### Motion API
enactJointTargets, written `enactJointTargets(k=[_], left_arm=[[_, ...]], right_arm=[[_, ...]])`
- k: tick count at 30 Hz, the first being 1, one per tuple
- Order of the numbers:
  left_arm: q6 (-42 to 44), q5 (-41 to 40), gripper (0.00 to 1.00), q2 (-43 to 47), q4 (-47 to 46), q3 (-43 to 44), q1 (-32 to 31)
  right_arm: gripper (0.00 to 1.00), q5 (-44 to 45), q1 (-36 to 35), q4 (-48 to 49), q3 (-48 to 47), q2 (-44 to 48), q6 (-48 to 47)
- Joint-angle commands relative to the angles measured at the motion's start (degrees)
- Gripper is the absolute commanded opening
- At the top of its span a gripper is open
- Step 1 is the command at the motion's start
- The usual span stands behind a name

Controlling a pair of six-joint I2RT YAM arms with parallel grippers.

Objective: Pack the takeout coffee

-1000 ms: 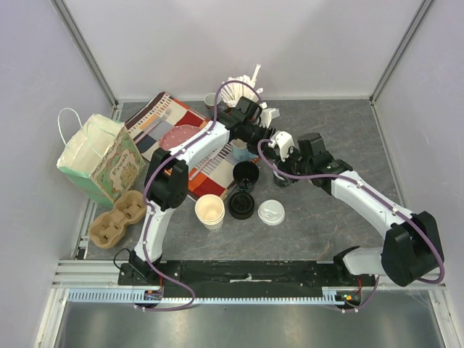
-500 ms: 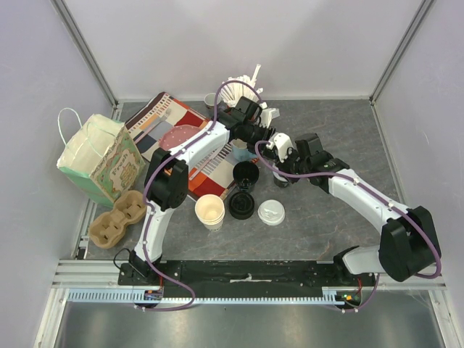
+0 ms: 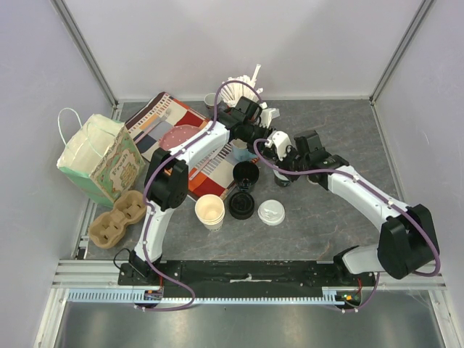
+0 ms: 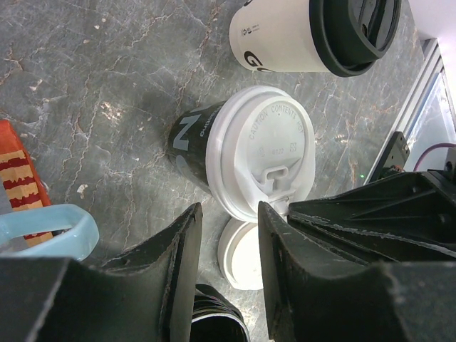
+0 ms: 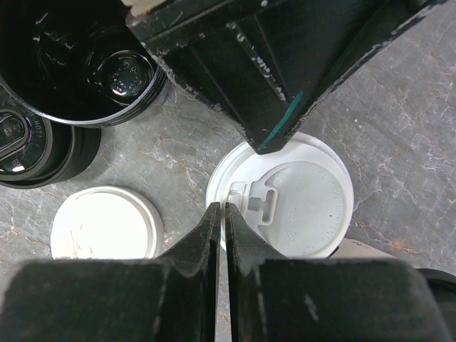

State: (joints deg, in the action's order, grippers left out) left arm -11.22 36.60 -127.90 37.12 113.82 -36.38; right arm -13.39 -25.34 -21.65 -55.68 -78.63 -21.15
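A dark takeout coffee cup with a white lid [image 4: 265,149] [image 5: 292,199] [image 3: 281,178] stands upright mid-table. To its right is a white takeout cup with a black lid [image 4: 313,35], hidden under the arms in the top view. My right gripper [image 5: 219,208] [image 3: 285,161] hangs over the white lid's rim beside the sip tab, its jaws together with only a slit between them. My left gripper [image 4: 229,210] [image 3: 270,141] hovers just above the same cup, open, with nothing between its fingers [image 4: 184,263].
A loose white lid [image 3: 271,212] [image 5: 107,224], a glossy black mug [image 3: 245,174] [image 5: 78,64], a black-lidded dark cup [image 3: 241,205] and an open paper cup [image 3: 210,212] crowd the cup's near side. A light-blue mug [image 4: 50,228], cup carrier [image 3: 118,220] and paper bag [image 3: 98,159] lie left.
The right gripper's jaws have closed together and it has crept a little lower over the white-lidded cup. The left arm has not moved.
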Motion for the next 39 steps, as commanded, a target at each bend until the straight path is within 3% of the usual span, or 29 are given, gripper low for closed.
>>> enactJointTargets(k=[1, 9, 16, 20, 21, 24, 25, 28, 39], left_arm=[[-1.8, 2.3, 0.44, -0.6, -1.5, 1.4, 0.1], [-1.0, 2.5, 0.45, -0.2, -1.5, 2.0, 0.1], [2.4, 1.3, 0.45, 1.9, -0.1, 5.1, 0.0], [4.3, 3.1, 0.39, 2.6, -0.1, 6.5, 0.0], [4.8, 3.5, 0.36, 2.7, -0.1, 6.8, -0.1], [6.0, 3.7, 0.18, 2.2, -0.1, 6.9, -0.8], [6.2, 3.7, 0.14, 2.0, -0.1, 6.5, -1.4], [6.8, 3.9, 0.02, 0.8, 0.0, 5.6, -2.7], [9.5, -0.3, 0.02, -0.9, 0.4, 8.0, -3.8]], right_arm=[[0.12, -0.8, 0.0, -0.7, -2.3, -1.1, -0.6], [0.22, -0.2, 0.0, -1.6, -3.7, -1.7, 0.2], [0.43, -1.6, 0.0, -2.5, -6.0, 1.4, 2.7], [0.45, -0.3, 1.7, -2.0, -6.7, 3.1, 8.5], [0.44, 0.0, 3.6, -1.6, -6.4, 3.5, 10.5], [0.26, 2.6, 6.8, 0.5, -3.8, 4.6, 16.2], [0.14, 3.1, 7.2, 2.6, -2.9, 4.9, 17.3], [0.0, 3.1, 8.2, 5.4, -0.6, 4.5, 20.8], [0.0, 1.1, 8.6, 8.5, -2.8, 0.0, 23.5]])
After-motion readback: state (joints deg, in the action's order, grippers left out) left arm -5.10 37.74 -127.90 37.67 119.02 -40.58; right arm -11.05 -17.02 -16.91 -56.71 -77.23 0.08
